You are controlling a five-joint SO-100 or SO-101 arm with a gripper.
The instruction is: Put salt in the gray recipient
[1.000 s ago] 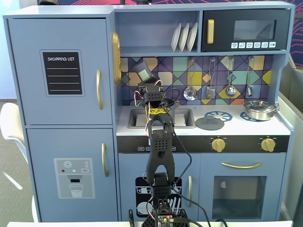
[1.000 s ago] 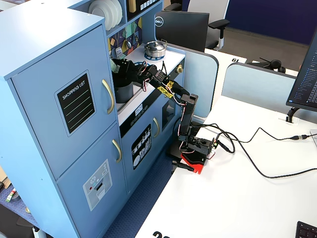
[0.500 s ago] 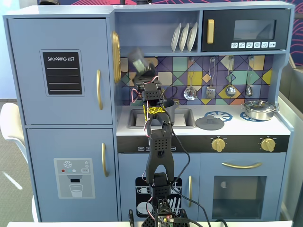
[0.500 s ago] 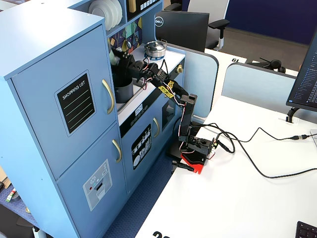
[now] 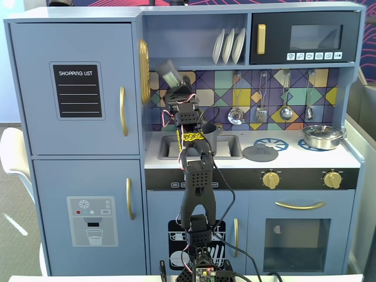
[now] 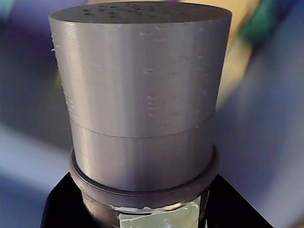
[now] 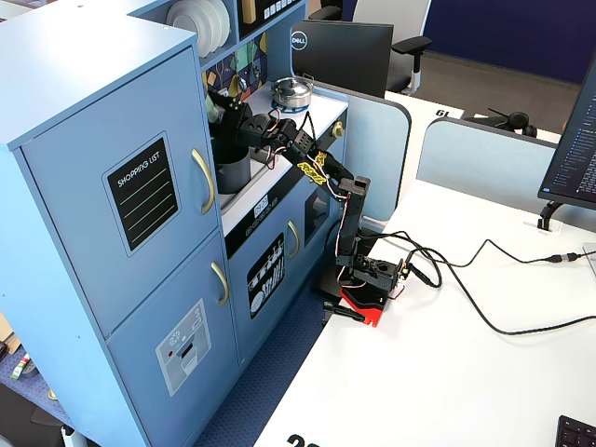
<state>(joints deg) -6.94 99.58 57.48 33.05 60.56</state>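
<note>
The salt (image 5: 169, 75) is a dark-gray shaker with a pale green label, tilted in the air in front of the tiled backsplash. My gripper (image 5: 174, 88) is shut on its lower part. In the wrist view the salt (image 6: 142, 95) fills the frame, its holed top facing away, with black fingers (image 6: 59, 206) on both sides of its base. The gray recipient (image 5: 209, 130) stands at the sink, below and right of the shaker, partly hidden by my arm. In the side fixed view the gripper (image 7: 226, 104) holds the shaker above the gray recipient (image 7: 233, 169).
A flat gray lid (image 5: 260, 153) lies on the counter right of the sink (image 5: 228, 147). A shiny steel pan (image 5: 321, 136) sits at the far right burner. Utensils (image 5: 236, 114) hang on the backsplash, and a shelf (image 5: 176, 63) runs just above the shaker.
The gripper has lifted the salt up and slightly left, from in front of the backsplash to near the shelf. The pot now shows beside my arm.
</note>
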